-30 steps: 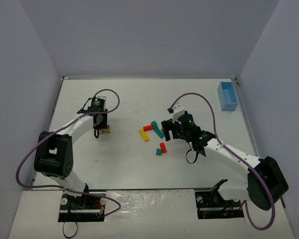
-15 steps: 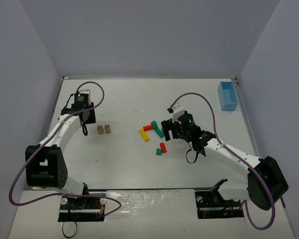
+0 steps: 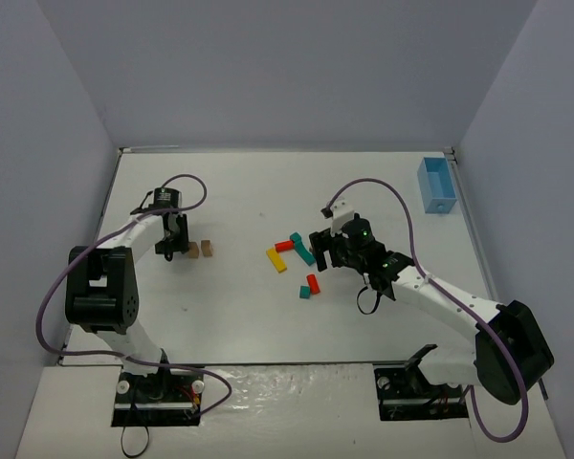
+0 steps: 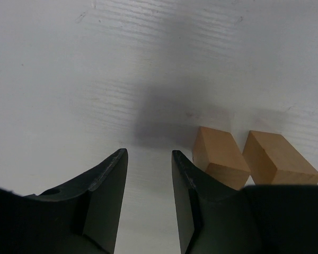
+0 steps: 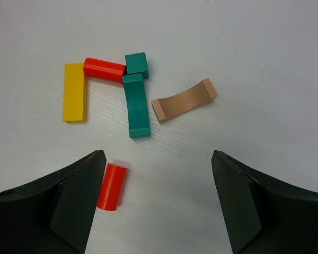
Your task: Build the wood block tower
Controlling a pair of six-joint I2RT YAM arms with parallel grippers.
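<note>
Status: nothing stacked. Every piece of the wood block tower lies flat on the white table (image 3: 239,191), in two groups well apart.

Left group: two tan cubes (image 4: 220,159) (image 4: 278,159) side by side, a thin gap between them. The left gripper (image 4: 148,152) points down at the table just beside them. Its fingers stand a narrow slot apart, with only bare table in the slot. The nearer cube sits just off one fingertip; I cannot tell whether they touch.

Right group, mid-table: a yellow bar (image 5: 74,99), with a red cylinder (image 5: 105,70) running from the bar's far end to a teal cube (image 5: 136,64). A teal curved block (image 5: 136,106) lies against the cube, and a tan arch (image 5: 184,100) lies just beside that block. A second red cylinder (image 5: 112,186) lies apart from these, close by one finger of the right gripper (image 5: 157,153), which hovers above the group, spread wide and holding nothing. In the overhead view a small teal piece (image 3: 305,294) lies at that cylinder's near end.

A light-blue bin (image 3: 436,185) sits at the far right edge.
</note>
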